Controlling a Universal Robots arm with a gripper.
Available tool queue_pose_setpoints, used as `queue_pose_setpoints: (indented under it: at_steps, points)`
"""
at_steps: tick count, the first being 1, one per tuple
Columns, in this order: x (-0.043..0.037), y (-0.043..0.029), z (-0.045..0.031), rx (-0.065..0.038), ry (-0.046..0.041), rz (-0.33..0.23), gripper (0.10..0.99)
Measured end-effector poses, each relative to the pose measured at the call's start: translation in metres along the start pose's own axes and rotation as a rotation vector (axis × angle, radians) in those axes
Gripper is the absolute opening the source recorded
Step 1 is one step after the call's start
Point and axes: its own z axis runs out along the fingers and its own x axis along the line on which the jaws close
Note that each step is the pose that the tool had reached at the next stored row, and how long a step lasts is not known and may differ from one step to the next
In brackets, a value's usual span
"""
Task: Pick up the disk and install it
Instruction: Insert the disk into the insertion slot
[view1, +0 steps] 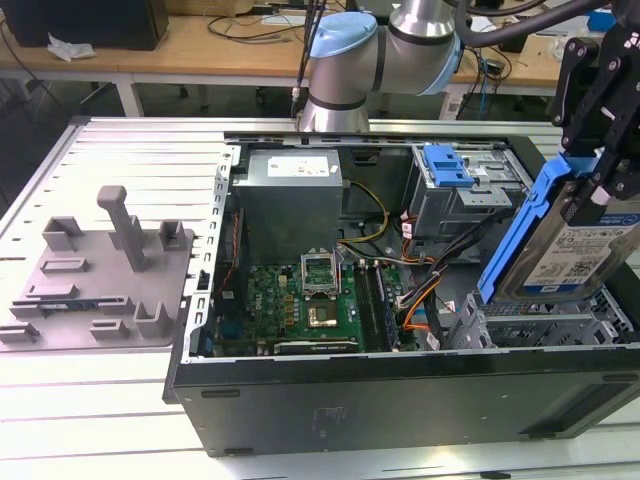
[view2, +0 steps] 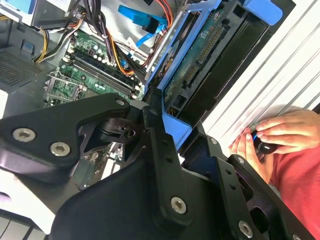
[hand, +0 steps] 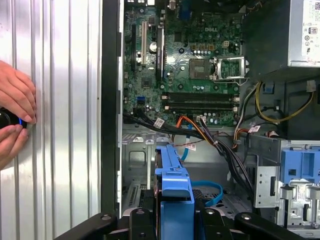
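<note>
At the exterior view's left, a grey fixture plate (view1: 100, 275) is lying on the ribbed table (view1: 120, 150). Just right of it, the open computer case (view1: 400, 400) is sitting with its grey power supply box (view1: 290, 195) higher in the frame and the green motherboard (view1: 300, 300) below it. At the exterior view's far right, the gripper (view1: 597, 175) is pinching the disk (view1: 575, 250) by its blue frame, holding it steeply tilted, label toward the camera, with its lower end hanging close over the drive cage (view1: 540, 320).
</note>
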Motion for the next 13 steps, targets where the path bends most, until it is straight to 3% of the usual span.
queue_pose_setpoints:
  at_steps: [13]
  points:
    - [0.0021, -0.0002, 0.0047, 0.0, -0.0002, 0.0, 0.365]
